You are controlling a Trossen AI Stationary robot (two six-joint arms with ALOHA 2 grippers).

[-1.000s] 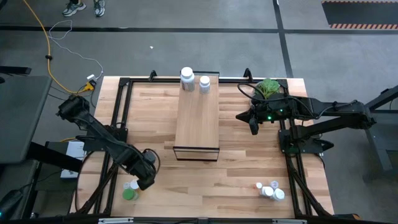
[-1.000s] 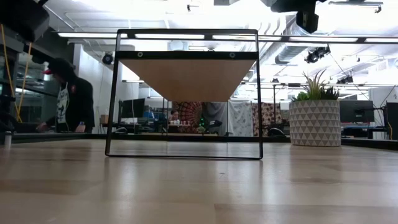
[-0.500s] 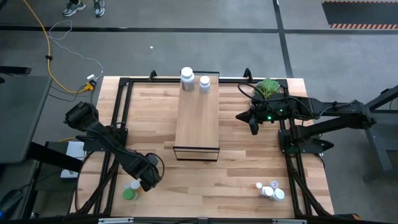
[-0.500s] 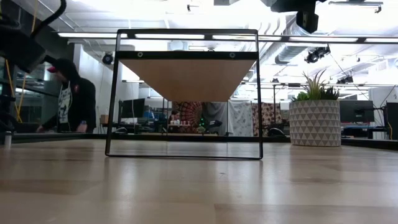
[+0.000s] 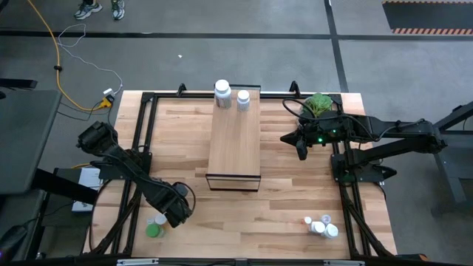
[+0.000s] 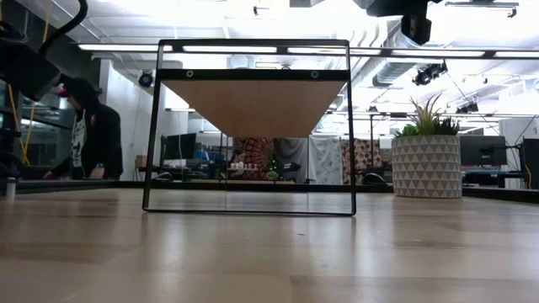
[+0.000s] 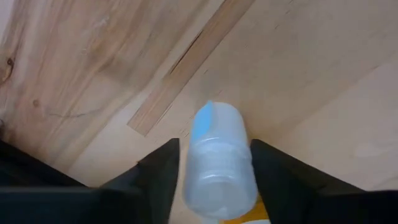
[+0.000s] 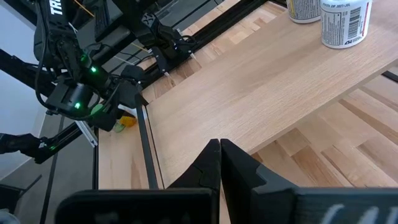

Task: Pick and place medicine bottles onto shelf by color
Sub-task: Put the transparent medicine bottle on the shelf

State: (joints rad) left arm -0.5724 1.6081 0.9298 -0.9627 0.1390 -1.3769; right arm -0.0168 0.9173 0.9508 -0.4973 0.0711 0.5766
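Observation:
At the table's near left corner a small white medicine bottle (image 7: pixel 216 158) with a blue-marked label stands upright on the tabletop. My left gripper (image 7: pixel 214 149) points down over it, closing on it. A green bottle (image 5: pixel 153 231) stands just beside the white bottle (image 5: pixel 157 220). The pale-wood shelf (image 5: pixel 235 140) stands mid-table with two white bottles (image 5: pixel 222 92) (image 5: pixel 243 98) on its far end. My right gripper (image 5: pixel 301 150) hangs shut in the air to the right of the shelf, holding nothing. My left gripper has the white bottle's round body (image 7: pixel 189 168) between its two fingers (image 7: pixel 158 177), one on each side, just below the cap. The fingers come from above, pointing down. The bottle stands upright with its base on the table.
Several white bottles (image 5: pixel 319 226) stand clustered at the table's near right. A potted plant (image 5: pixel 318 103) sits at the far right corner. Black frame rails (image 5: pixel 140 140) run along the table's sides. In the room behind, a person (image 6: pixel 88 126) bends over a bench.
My left gripper has sunk toward the bottles at the near left corner, then kept still for the last half second. The bottles on the table have stayed where they were.

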